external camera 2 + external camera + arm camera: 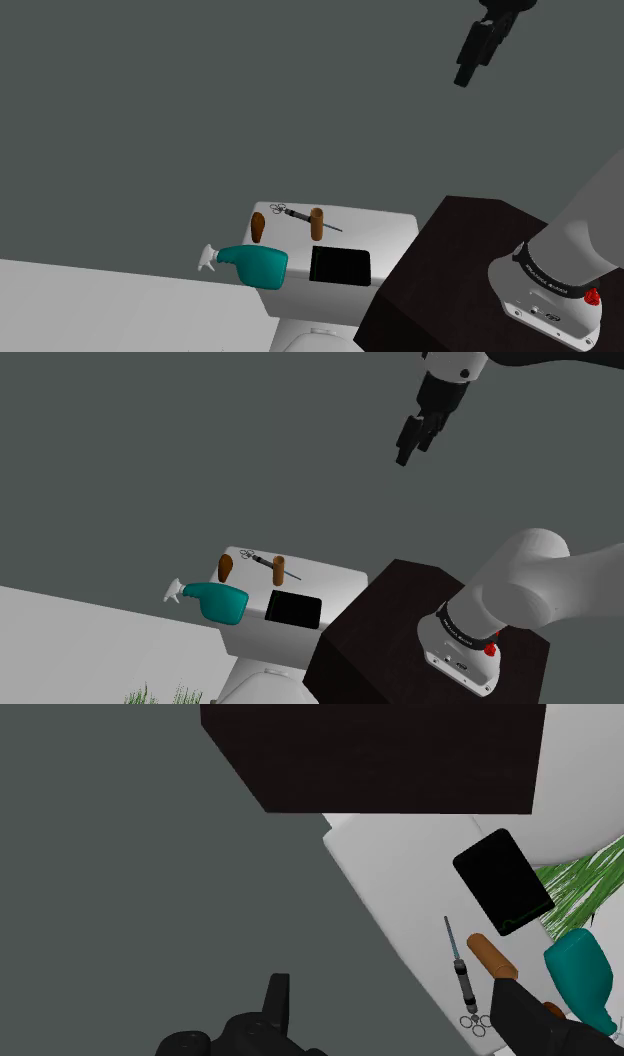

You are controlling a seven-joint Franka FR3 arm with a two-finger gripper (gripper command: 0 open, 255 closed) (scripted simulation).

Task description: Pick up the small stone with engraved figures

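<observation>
The all-black two-finger gripper [410, 447] hangs high in the air, fingers spread apart with nothing between them. Well below it, beyond the dark box stand [385, 607], lies the white toilet-tank lid [335, 582]. On the lid are a flat black rectangle [294, 610], a teal spray bottle [215, 600], a thin metal ring-handled tool [262, 560] and an orange-brown cylinder [279, 571]. Toward the shoulder view's left end sits the small dark-brown oval stone [226, 566], my pick for the target, though no engraving can be made out. Nothing is done yet: approach, descent, grasp and lift all remain.
</observation>
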